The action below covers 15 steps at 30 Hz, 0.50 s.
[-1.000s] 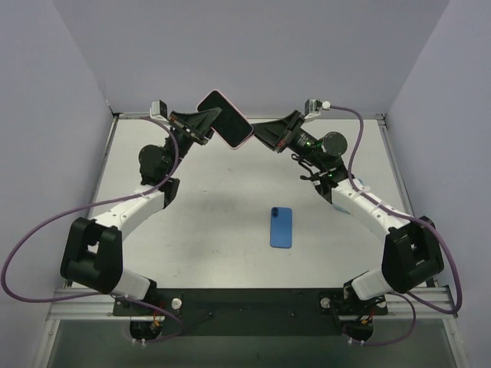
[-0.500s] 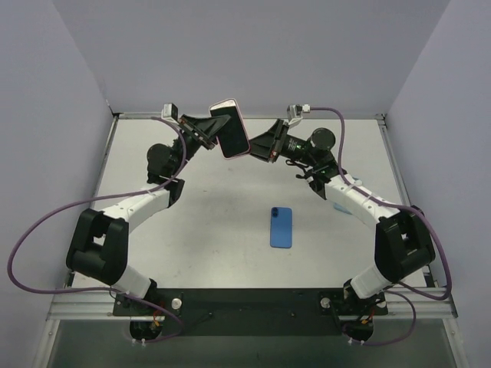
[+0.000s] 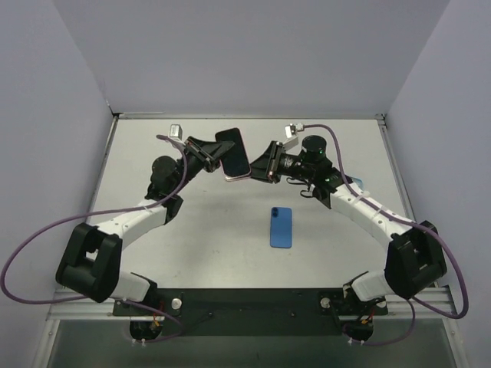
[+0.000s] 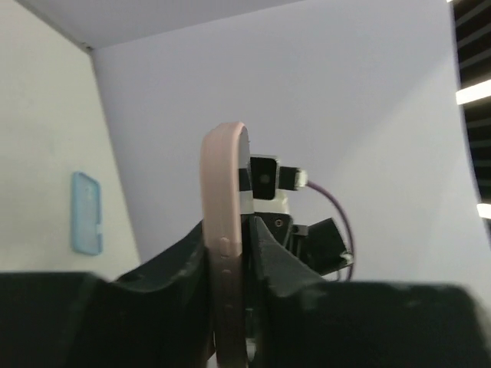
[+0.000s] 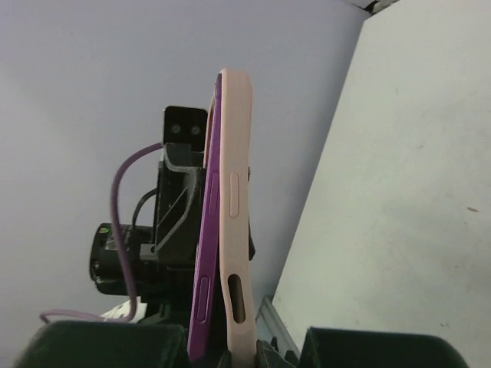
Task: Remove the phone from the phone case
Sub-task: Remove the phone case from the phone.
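Both grippers hold a purple phone [image 5: 205, 230] in a pink phone case [image 5: 234, 192] above the back middle of the table. In the top view its dark screen [image 3: 232, 152] faces up, with the pink case rim [image 3: 238, 178] at its near end. My left gripper [image 3: 217, 152] is shut across the cased phone from the left, its jaws clamped on the pink edge [image 4: 224, 230]. My right gripper [image 3: 257, 165] is shut from the right, its tips [image 5: 244, 356] pinching only the case's edge. There the case bows away from the phone, leaving a narrow gap.
A light blue phone-shaped slab [image 3: 281, 227] lies flat on the white table, right of centre and nearer the arm bases; a pale blue clear case near the table's right edge appears in the left wrist view [image 4: 87, 212]. Purple cables [image 3: 46, 230] loop beside both arms. Lilac walls enclose the table.
Both grippers have brought the cased phone down and nearer, from the back wall towards the table's middle. It has turned from diagonal to nearly lengthwise. The blue slab has not moved.
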### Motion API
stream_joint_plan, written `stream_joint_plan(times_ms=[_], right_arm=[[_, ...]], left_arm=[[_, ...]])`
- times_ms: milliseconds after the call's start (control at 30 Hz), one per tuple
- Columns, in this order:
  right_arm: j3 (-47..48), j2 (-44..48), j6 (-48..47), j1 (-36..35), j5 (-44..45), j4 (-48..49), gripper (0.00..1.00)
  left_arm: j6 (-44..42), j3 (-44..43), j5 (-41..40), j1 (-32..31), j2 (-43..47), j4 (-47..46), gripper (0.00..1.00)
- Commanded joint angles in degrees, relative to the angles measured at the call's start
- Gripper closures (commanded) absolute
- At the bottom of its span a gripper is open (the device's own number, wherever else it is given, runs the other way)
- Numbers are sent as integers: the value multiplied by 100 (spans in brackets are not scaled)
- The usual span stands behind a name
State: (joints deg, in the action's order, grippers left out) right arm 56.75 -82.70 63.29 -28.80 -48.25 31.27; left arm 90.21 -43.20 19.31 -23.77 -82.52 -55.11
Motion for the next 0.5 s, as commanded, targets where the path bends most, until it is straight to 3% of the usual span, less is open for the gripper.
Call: stream_joint_plan(times_ms=[0, 67, 133, 233, 333, 467], right_arm=[[-15, 402, -1052, -65, 1649, -1672, 100], [20, 570, -1317, -91, 1906, -2017, 100], [107, 640, -1721, -204, 2256, -2457, 100], [318, 623, -2274, -537, 2845, -3029, 100], [451, 492, -2671, -820, 3303, -3486, 100], [433, 246, -2786, -1206, 3760, -3513, 100]], left_arm=[[-1672, 136, 1226, -664, 824, 1659, 62], [-2016, 338, 1154, -664, 887, 2186, 49], [-2235, 505, 1084, -603, 966, 2399, 29], [-3005, 304, 1092, -192, 1141, 3677, 16], [-3692, -91, 1136, 126, 1308, 4706, 10], [-4003, -268, 1058, 180, 1370, 5203, 8]])
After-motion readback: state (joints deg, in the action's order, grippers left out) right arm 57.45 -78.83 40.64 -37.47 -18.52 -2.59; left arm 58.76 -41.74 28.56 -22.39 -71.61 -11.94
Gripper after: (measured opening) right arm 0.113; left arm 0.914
